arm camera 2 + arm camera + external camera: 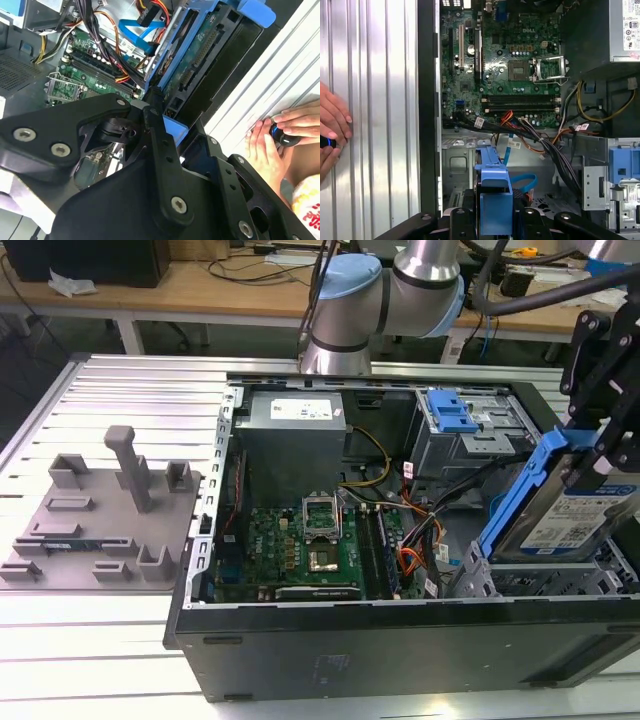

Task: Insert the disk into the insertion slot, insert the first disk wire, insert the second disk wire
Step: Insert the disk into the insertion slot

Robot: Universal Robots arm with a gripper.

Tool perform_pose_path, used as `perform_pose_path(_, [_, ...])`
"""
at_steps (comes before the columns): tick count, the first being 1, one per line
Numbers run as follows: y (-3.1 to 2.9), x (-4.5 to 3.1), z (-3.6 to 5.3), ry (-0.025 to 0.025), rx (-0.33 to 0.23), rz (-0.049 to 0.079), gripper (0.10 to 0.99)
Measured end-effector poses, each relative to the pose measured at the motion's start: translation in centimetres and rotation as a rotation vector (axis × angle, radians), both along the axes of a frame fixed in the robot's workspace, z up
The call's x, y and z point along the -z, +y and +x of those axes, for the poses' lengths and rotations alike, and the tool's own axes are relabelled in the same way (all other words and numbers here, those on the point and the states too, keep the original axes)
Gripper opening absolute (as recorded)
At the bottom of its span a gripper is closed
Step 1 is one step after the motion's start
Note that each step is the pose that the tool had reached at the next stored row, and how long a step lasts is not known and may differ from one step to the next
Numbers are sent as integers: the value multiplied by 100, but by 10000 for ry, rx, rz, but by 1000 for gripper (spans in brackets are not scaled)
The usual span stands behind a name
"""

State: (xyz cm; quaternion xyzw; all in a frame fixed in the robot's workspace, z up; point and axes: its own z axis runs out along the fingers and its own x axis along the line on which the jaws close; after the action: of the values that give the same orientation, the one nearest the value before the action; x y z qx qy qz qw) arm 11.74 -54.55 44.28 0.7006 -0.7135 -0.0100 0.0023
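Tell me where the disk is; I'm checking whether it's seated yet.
At the exterior view's right, the disk sits tilted in the hand, just above the insertion slot, not yet seated.

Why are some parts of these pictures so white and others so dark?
In the exterior view the table glares white while the case is dim inside; in the second wrist view the table washes out; in the first wrist view the table is brighter than the motherboard.

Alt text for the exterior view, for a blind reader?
A black gripper holds a silver hard drive in a bright blue plastic carrier, tilted, over a perforated grey sheet-metal bay at the exterior view's right of an open black computer case. A grey fixture lies at the exterior view's left.
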Motion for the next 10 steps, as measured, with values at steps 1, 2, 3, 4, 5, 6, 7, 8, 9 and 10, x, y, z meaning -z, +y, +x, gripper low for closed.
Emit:
perform_pose_path(1, [0,37,0,11,4,-1,365])
perform_pose_path(2, [0,65,0,15,6,2,365])
perform_pose_path(3, [0,106,0,19,7,-2,365])
perform_pose_path(4, [0,157,0,19,7,0,365])
perform_pose_path(5, [-2,185,0,19,7,-1,365])
perform_pose_path(6, [-3,203,0,19,7,0,365])
perform_pose_path(7, [-7,227,0,19,7,3,365])
perform_pose_path(8, [-10,244,0,20,8,2,365])
perform_pose_path(9, [-18,277,0,19,8,2,365])
perform_pose_path(10, [-26,305,0,19,7,2,365])
